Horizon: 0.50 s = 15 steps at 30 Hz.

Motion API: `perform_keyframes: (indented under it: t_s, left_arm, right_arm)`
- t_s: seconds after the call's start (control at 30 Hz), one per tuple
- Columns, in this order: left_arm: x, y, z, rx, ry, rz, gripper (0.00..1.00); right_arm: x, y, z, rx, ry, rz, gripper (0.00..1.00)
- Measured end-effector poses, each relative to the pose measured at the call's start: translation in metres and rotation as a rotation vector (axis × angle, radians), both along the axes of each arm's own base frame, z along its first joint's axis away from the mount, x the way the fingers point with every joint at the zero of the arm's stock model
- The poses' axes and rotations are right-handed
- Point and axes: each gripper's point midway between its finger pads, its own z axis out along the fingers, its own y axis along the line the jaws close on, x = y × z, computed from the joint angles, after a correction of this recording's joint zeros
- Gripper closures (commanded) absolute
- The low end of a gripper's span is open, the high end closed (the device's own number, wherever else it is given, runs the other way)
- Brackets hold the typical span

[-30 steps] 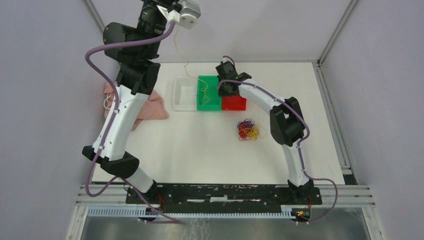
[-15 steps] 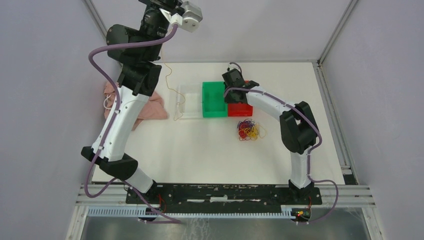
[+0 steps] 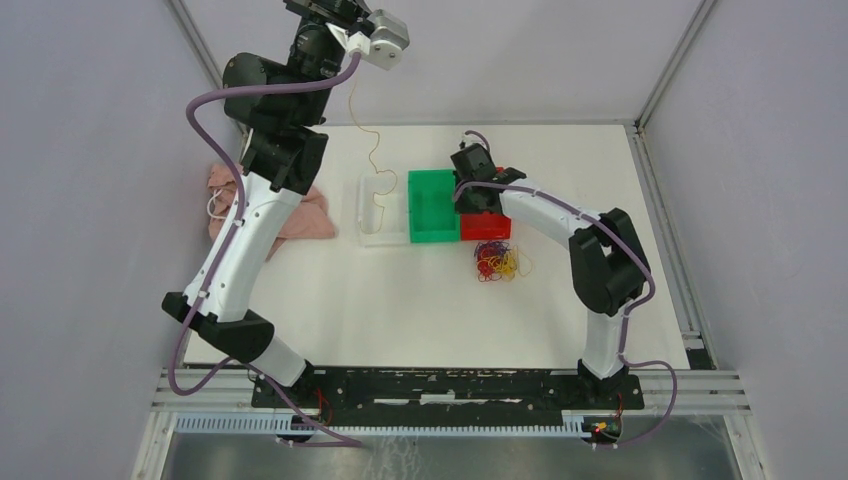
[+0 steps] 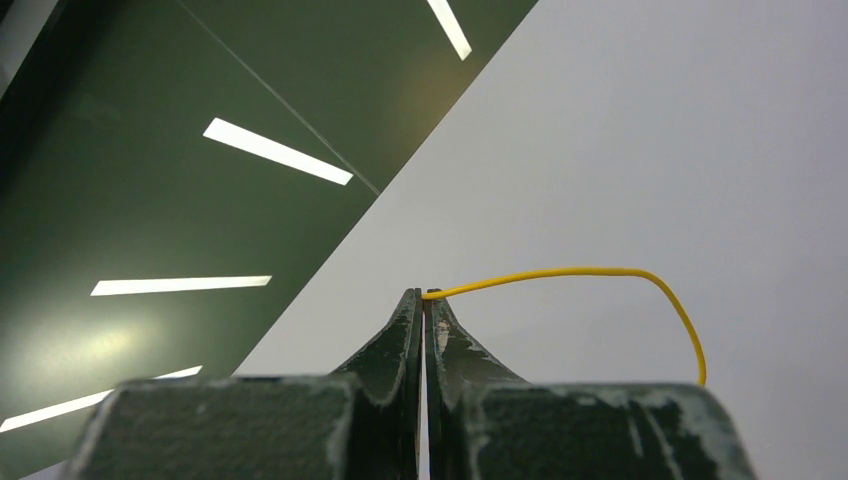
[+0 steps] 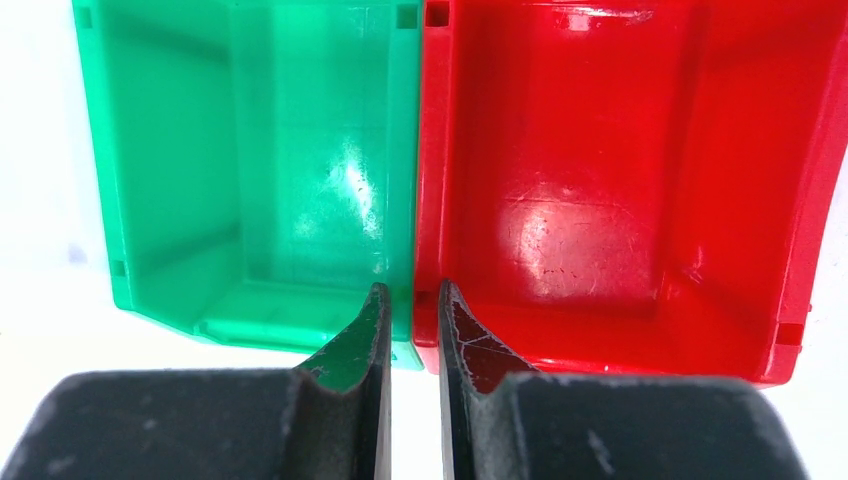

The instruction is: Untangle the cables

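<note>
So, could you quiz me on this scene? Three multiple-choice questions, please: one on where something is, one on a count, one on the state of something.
1. Where does the tangled heap of cables lie?
A. Inside a bin.
B. On the table, just nearer than the red bin.
C. Hanging in the air.

2. How many bins stand in the row?
A. Two.
B. Four.
C. Three.

3. What is the left tool doing?
A. Shut on a yellow cable.
B. Wide open, holding nothing.
C. Pressed flat on the table.

Answers:
1 B, the heap sits on bare table in front of the red bin.
2 C, a clear bin, a green bin and the red one stand side by side.
3 A, it is closed with the cable's end pinched at its tip.
</note>
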Motion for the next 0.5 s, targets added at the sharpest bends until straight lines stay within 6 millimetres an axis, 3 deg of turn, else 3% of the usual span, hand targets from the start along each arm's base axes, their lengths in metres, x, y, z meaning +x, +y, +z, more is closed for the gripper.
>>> perform_keyframes:
  t_s: [0.5]
  left_arm:
    - [-0.005,0.002,0.006,-0.012,-0.014,-0.009,0.94]
  right_arm:
    - [-0.015,-0.005,0.000,0.009,0.009,0.013,0.98]
